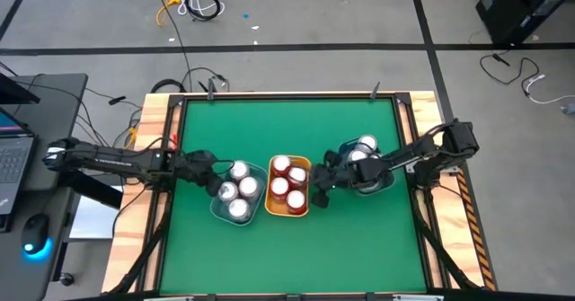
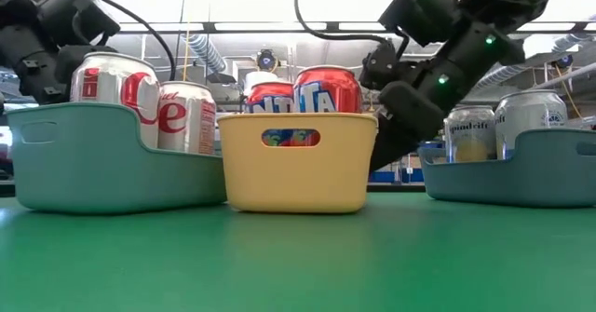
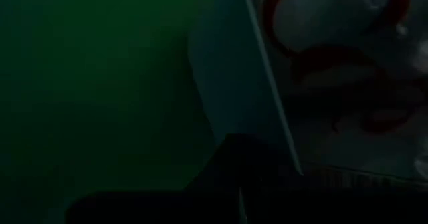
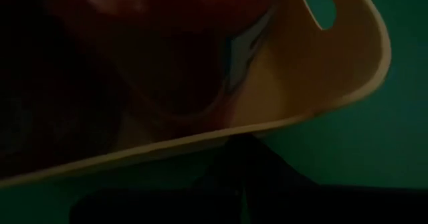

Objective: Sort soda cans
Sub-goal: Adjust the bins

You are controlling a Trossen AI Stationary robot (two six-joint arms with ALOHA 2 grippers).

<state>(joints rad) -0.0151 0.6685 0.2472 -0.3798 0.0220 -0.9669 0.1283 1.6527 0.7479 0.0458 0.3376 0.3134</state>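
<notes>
Cans are grouped by kind in 3 bins; the yellow bin [image 1: 289,213] is nudged, seemingly, by closed right jaws at 3 o'clock, left jaws likewise closed.

Green table [image 1: 287,247], yellow bin [image 1: 289,210] mid-table — blue-grey bins [image 1: 218,213] flanking, laptop [image 1: 11,157], mouse [image 1: 36,232] off-table

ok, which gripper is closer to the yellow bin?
Right. The right gripper, shut, sits at the yellow bin on its right edge; the left gripper, shut, is past the left blue-grey bin, farther away.
</notes>
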